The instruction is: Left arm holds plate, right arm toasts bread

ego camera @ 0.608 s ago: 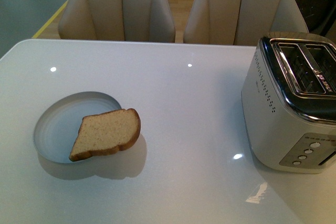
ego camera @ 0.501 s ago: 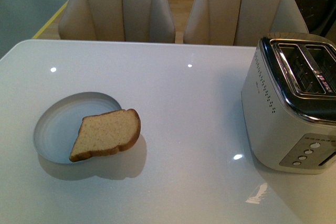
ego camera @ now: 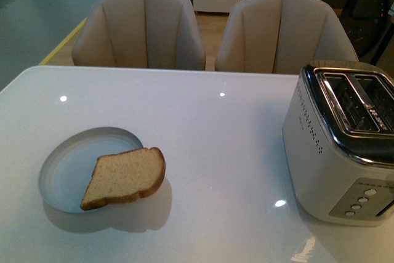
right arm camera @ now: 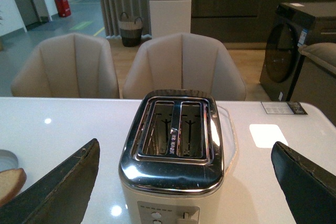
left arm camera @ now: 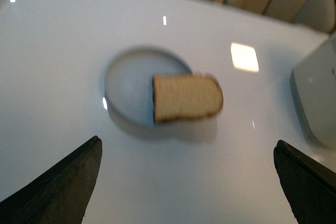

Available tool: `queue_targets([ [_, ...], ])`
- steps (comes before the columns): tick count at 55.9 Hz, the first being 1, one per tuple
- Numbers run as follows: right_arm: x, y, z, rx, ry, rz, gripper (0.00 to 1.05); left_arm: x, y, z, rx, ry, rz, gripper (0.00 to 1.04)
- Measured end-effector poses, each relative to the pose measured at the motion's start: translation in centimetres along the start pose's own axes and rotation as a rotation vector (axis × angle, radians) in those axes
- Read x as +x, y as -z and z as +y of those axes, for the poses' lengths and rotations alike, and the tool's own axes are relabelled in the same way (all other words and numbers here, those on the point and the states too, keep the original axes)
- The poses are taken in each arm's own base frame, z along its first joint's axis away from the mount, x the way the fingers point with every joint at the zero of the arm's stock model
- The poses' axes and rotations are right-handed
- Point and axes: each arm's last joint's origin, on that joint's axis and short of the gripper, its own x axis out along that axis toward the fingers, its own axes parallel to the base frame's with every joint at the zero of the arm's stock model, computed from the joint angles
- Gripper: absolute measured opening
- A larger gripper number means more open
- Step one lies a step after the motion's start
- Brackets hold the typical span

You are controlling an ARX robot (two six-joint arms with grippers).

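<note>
Two wrist views alone show left claw, right claw spread.

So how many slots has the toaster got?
2, side by side in the toaster top: one slot nearer the plate, the other slot beyond it. Both look empty.

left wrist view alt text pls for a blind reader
A bread slice lies half on a small round plate, overhanging its rim, on a white table. The open left hand frames it; a toaster is partly visible.
</note>
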Motion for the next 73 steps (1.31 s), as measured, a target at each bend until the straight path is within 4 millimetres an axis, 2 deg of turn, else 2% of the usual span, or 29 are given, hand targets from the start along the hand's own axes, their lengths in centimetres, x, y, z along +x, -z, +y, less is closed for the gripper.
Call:
queue_targets([
  [4, 0.0, 0.0, 0.0, 0.000, 0.000, 0.000, 0.96, 0.5, -0.4, 0.1, -0.040, 0.010, 0.047, 0.97],
  [11, 0.0, 0.0, 0.0, 0.000, 0.000, 0.000, 0.96, 2.0, -3.0, 0.6, -0.055, 0.023, 0.002, 0.97],
  [14, 0.0, 0.0, 0.0, 0.000, 0.000, 0.000, 0.96, 3.3, -4.2, 1.2, -0.060, 0.015, -0.010, 0.97],
  [22, 0.0, 0.0, 0.0, 0.000, 0.000, 0.000, 0.96, 10.0, -7.2, 3.7, -0.047, -0.056, 0.048, 0.97],
  [33, 0.0, 0.0, 0.0, 0.000, 0.000, 0.000, 0.96, 15.6, -8.0, 5.6, -0.062, -0.108, 0.157, 0.97],
  [41, 0.0, 0.0, 0.0, 0.000, 0.000, 0.000, 0.96, 19.5, -7.6, 5.7, -0.078, -0.105, 0.205, 0.97],
  [49, 0.0, 0.0, 0.0, 0.000, 0.000, 0.000, 0.96, 23.1, -5.7, 6.9, -0.107, -0.161, 0.283, 0.97],
  [61, 0.0, 0.0, 0.0, 0.000, 0.000, 0.000, 0.96, 26.6, -3.4, 8.2, -0.165, -0.222, 0.357, 0.97],
  [73, 0.0, 0.0, 0.0, 0.000, 0.000, 0.000, 0.96, 29.3, -1.0, 8.3, -0.196, -0.251, 0.421, 0.97],
])
